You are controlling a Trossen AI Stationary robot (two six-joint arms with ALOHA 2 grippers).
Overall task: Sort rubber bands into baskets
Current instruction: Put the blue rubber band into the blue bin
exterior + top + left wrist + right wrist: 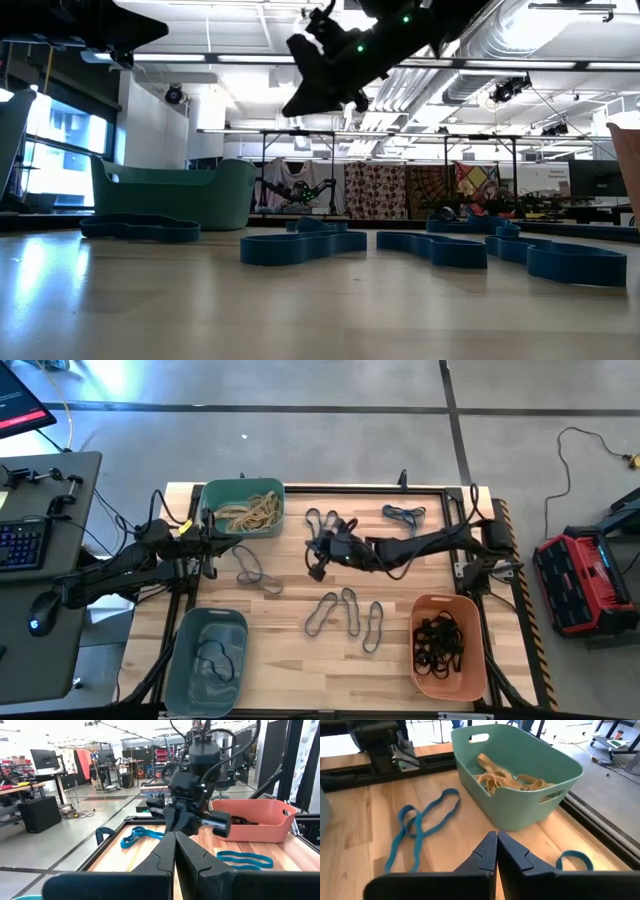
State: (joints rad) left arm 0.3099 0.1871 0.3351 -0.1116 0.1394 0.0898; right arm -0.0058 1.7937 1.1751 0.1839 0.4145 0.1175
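Observation:
Several blue rubber bands lie flat on the wooden table (400,575): one (258,572) near the teal-green basket (242,507), a pair (322,520), one (403,513) at the far side, and three (348,615) toward the near side. Tan bands (512,780) fill the teal-green basket. The grey-blue basket (207,660) holds a dark band and the orange basket (448,645) holds black bands. My right gripper (316,555) hangs shut and empty above the table's middle, pointing toward the teal-green basket. My left gripper (211,547) is shut and empty at the left edge.
The three baskets stand at the far left, near left and near right corners. A raised black frame (330,488) runs along the table's edges. A desk with a keyboard (22,545) stands left of the table. Bare wood lies between the baskets at the near edge.

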